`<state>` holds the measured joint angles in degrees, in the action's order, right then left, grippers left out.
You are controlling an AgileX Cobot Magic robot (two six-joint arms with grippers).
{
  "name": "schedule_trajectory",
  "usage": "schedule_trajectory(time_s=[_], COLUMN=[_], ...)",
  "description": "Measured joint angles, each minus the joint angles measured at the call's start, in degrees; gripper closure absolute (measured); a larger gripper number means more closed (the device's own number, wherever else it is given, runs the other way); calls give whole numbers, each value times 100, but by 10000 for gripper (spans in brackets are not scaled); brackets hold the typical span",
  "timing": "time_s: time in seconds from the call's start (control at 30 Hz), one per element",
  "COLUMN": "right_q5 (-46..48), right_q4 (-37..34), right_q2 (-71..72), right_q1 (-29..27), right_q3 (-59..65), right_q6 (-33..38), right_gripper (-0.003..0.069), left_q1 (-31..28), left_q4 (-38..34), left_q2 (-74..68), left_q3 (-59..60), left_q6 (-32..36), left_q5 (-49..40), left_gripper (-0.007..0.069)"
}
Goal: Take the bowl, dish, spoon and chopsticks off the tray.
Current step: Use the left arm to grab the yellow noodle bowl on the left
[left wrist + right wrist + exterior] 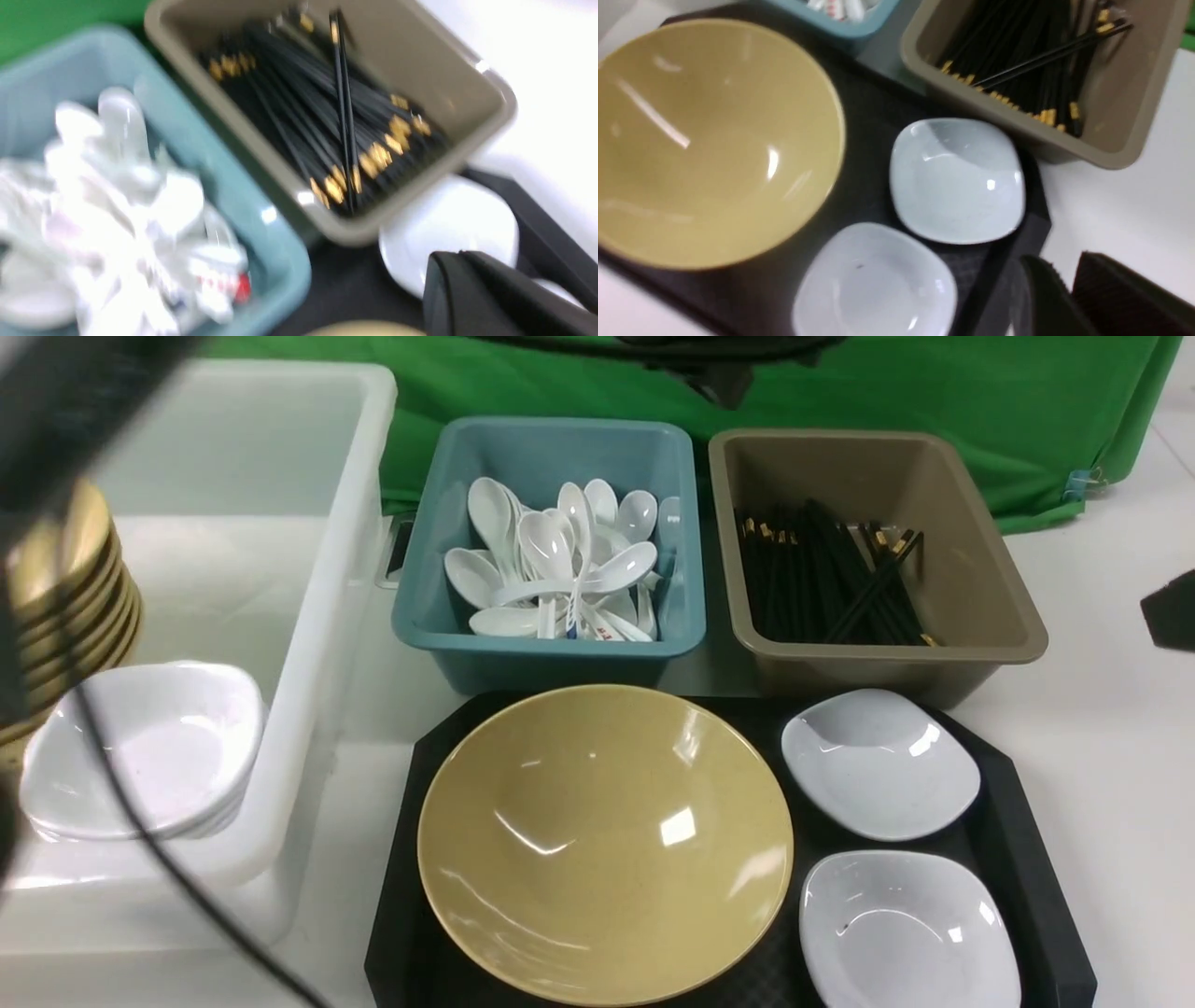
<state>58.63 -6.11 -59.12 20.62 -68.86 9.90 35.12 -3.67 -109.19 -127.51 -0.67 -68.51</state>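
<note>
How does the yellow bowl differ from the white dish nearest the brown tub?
The bowl is round and mustard-yellow; the dish is squarish and white. The bowl is far larger and fills the left side of the tray; the dish sits in its far right corner. Both are glossy, empty and upright.

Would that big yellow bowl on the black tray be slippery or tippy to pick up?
Probably slippery: the bowl shows bright glossy highlights. Likely stiff, looking like hard tableware. Its wide, shallow shape suggests it slides on the tray rather than tipping.
</note>
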Motion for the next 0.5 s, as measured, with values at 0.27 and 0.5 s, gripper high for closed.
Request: schedule_trajectory(time_s=[0.27, 0.5], right_q5=[344, 205], right_q4=[-1599, -2094], right_q2=[41, 41], right_q1=[0, 0], right_q3=[0, 0], right_q6=[1668, 2060], right_gripper=[571, 571], left_q1=[0, -18], left_q4=[367, 735], left_q2=[2044, 2116], left_q3=[4159, 5779], left_q6=[-1147, -1257], left_q5=[168, 1768], left_gripper=[629, 503])
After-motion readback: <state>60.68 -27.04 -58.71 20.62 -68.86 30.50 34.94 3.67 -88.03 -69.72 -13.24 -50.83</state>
